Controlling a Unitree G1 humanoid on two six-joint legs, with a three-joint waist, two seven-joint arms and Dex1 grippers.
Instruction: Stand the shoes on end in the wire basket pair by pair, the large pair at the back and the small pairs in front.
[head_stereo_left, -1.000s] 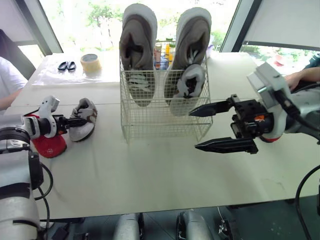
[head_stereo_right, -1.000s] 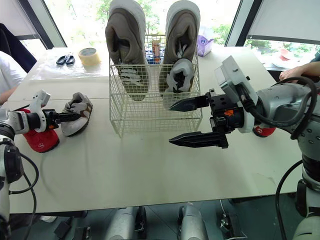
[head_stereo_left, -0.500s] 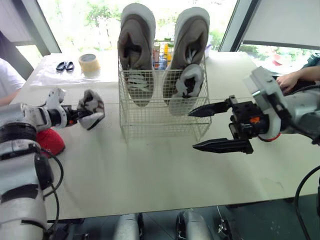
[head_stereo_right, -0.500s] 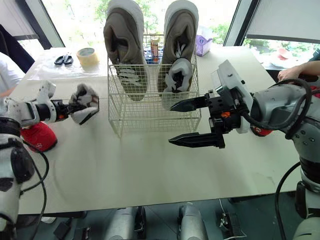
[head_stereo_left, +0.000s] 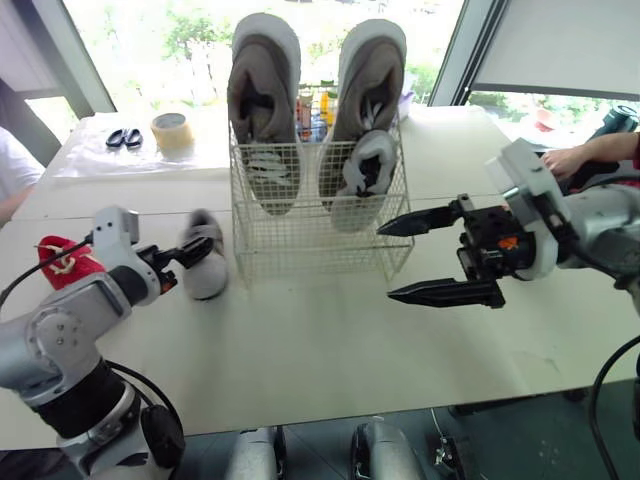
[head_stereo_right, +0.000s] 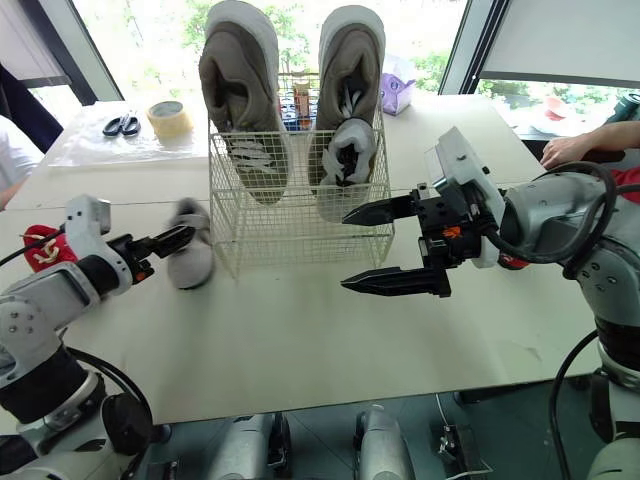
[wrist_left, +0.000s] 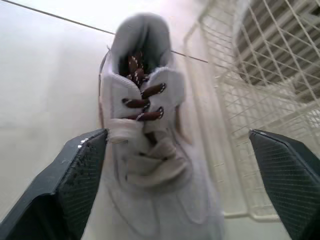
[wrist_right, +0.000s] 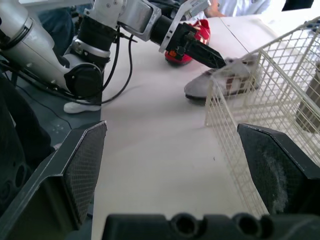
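The white wire basket stands mid-table. Two large grey shoes stand on end at its back, and a small grey-and-white shoe stands in front of the right one. Its mate, a small grey shoe, lies on the table against the basket's left side. My left gripper is open, its fingers spread wide on either side of that shoe without gripping it. My right gripper hangs open and empty before the basket's right front corner. A red shoe lies at the far left.
A tape roll and scissors lie at the back left. Bottles stand behind the basket. A person's sleeve shows at the left edge and a person's hand rests at the right edge.
My left gripper carried the small grey shoe rightward, set it down beside the basket's left side and opened. The right gripper has stayed where it was.
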